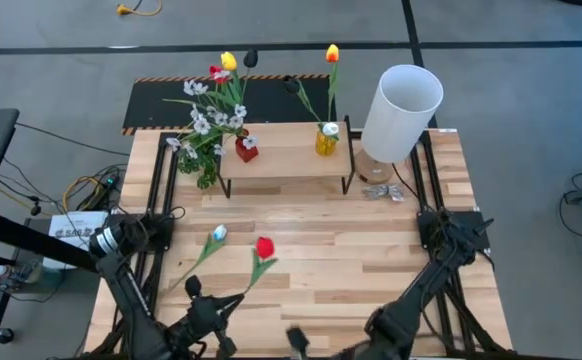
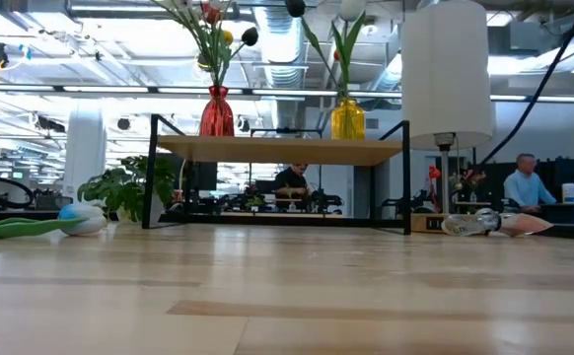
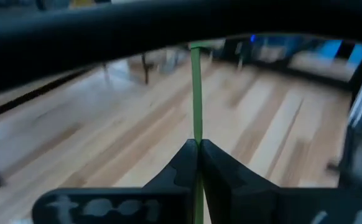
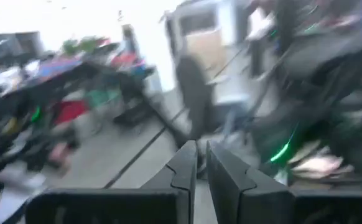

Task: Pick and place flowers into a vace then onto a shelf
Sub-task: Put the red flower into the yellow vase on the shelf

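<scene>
A red tulip [image 1: 264, 247] hangs over the near-left part of the table, its green stem [image 1: 249, 280] running back to my left gripper [image 1: 229, 303], which is shut on it. This tulip does not show in the low view. A white tulip [image 1: 218, 233] lies flat on the boards to its left, seen also as the white tulip [image 2: 80, 219]. On the shelf [image 1: 286, 160] stand a red vase [image 1: 246, 150] full of flowers and a yellow vase [image 1: 326, 140] with an orange tulip. My right gripper [image 4: 201, 155] is shut and empty, at the near edge. My left gripper pinches the red tulip's green stem [image 3: 196, 134] between its two fingers, at its lower part, far from the head. The stem runs straight on forward past the fingertips [image 3: 184, 158], roughly along them. Whether the head rests on the table, I cannot tell.
A tall white lamp [image 1: 401, 110] stands at the shelf's right end, with a crumpled wrapper [image 1: 381, 190] at its foot. A leafy green sprig [image 1: 209, 172] sits at the shelf's left leg. Boards stretch between the shelf and the near edge. People sit in the room behind.
</scene>
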### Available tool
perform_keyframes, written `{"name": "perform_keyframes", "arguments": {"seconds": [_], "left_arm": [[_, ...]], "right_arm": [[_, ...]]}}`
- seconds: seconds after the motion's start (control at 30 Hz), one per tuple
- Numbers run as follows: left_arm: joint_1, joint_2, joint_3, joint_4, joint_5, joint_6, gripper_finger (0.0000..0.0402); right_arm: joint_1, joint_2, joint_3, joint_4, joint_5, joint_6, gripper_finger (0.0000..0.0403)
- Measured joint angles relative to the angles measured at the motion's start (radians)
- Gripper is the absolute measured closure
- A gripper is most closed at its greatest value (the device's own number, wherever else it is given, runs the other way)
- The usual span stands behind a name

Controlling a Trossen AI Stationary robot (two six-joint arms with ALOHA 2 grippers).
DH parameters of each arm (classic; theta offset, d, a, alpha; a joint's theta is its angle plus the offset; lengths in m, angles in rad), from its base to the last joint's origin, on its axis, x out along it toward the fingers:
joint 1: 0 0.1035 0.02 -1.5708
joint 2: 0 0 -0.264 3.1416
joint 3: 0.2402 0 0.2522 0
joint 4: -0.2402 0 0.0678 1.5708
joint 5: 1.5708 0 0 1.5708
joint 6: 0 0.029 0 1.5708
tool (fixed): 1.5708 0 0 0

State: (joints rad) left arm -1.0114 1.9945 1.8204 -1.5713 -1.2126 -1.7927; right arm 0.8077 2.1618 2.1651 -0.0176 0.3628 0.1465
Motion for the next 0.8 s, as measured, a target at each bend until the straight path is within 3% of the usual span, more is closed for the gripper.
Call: {"name": "perform_keyframes", "arguments": {"seconds": [0.17,0.27,0.33,0.43,0.53,0.6,0.8], "left_arm": [[-0.018,0.000,-0.117,0.000,-0.180,-0.257,0.0401],[-0.017,0.000,-0.162,0.020,-0.203,-0.284,0.0401],[-0.016,0.001,-0.177,0.026,-0.223,-0.284,0.0401],[-0.012,0.001,-0.184,0.027,-0.243,-0.284,0.0401],[-0.006,0.001,-0.184,0.014,-0.261,-0.284,0.0401],[-0.001,0.001,-0.184,0.006,-0.264,-0.283,0.0401],[0.016,0.001,-0.184,0.000,-0.284,-0.285,0.0401]], "right_arm": [[-0.049,-0.023,-0.001,0.003,0.253,-0.019,0.0392],[-0.082,-0.023,-0.001,0.008,0.360,-0.025,0.0398],[-0.107,-0.023,-0.001,0.022,0.375,-0.027,0.0401],[-0.152,-0.023,-0.003,0.089,0.292,-0.028,0.0402],[-0.212,-0.022,-0.003,0.273,-0.026,-0.072,0.0402],[-0.251,-0.023,-0.002,0.377,-0.162,-0.071,0.0403],[-0.306,-0.036,-0.004,0.569,-0.170,-0.211,0.0403]]}}
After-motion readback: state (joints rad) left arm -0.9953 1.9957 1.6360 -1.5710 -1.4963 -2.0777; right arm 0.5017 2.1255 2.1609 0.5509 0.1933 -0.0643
